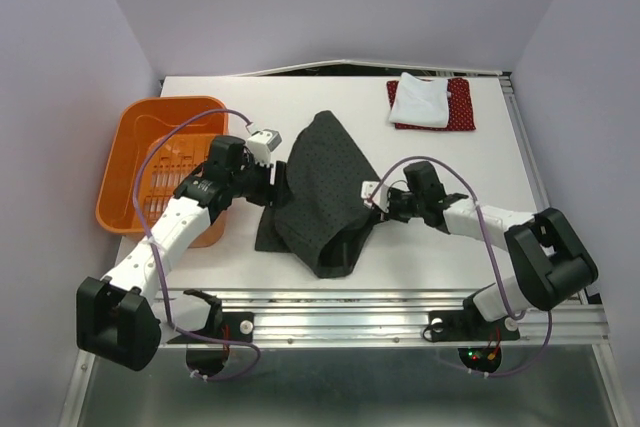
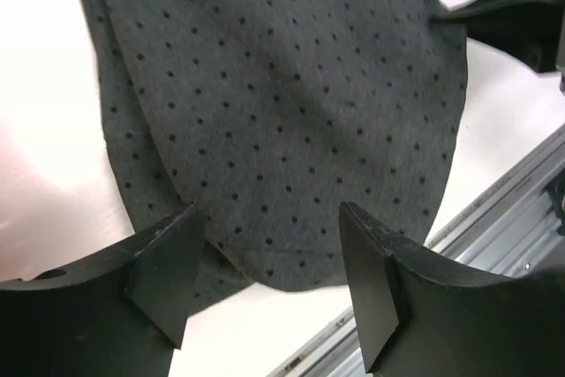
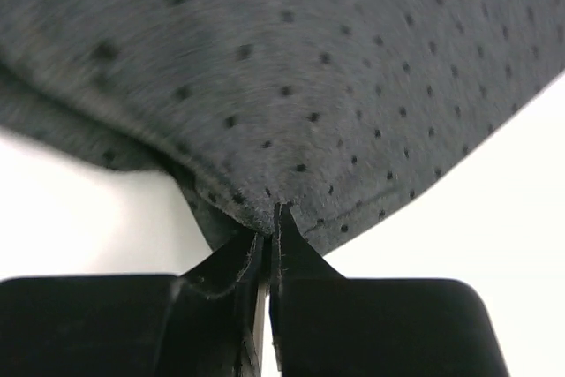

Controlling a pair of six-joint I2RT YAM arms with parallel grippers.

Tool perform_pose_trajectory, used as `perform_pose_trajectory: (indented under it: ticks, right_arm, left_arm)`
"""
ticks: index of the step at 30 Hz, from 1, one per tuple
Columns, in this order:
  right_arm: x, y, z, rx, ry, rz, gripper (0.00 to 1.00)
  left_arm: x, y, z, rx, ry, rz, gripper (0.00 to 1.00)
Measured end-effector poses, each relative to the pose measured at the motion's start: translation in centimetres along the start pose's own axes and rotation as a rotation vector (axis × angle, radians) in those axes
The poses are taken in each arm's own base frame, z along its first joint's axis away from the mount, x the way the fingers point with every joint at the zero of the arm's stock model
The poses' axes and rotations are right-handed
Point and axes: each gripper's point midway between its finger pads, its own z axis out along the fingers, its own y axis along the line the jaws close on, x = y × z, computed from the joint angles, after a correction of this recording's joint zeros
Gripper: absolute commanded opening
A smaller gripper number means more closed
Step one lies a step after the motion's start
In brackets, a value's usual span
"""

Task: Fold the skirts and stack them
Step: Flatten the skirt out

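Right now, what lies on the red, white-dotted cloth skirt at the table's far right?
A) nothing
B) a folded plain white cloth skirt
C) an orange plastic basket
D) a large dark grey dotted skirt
B: the top view shows the plain white cloth skirt resting on the red dotted skirt.
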Motion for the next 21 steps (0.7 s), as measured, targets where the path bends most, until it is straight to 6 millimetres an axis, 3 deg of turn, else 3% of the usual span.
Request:
perform_pose_trajectory:
  ticks: [3, 5, 11, 13, 16, 21]
  right_arm:
    - [0.4, -1.6, 0.3, 0.066, 0.04, 0.081, 0.01]
    - [0.0, -3.7, 0.1, 0.141, 0.059, 0.172, 0.01]
    - [-6.1, -12.8, -2.8, 0.429, -0.059, 0.489, 0.01]
    - [-7.8, -14.9, -3.9, 0.497, -0.108, 0.581, 0.01]
    - [-9.8, -17.0, -5.1, 0.561, -0.18, 0.731, 0.01]
    - [-10.1, -18.5, -4.9, 0.601, -0.205, 0.95, 0.01]
  left_arm:
    - [-0.2, -0.5, 0.1, 0.009, -0.003, 0.011, 0.7]
    - [-0.3, -0.7, 0.1, 0.01, -0.009, 0.019, 0.7]
    - [-0.5, -1.5, 0.3, -0.004, -0.01, 0.049, 0.71]
    - [-0.5, -2.2, 0.4, 0.003, -0.013, 0.063, 0.73]
    - [-0.2, -4.8, 0.4, 0.044, -0.017, 0.095, 0.75]
    - [-0.5, -8.7, 0.8, 0.081, -0.065, 0.136, 0.78]
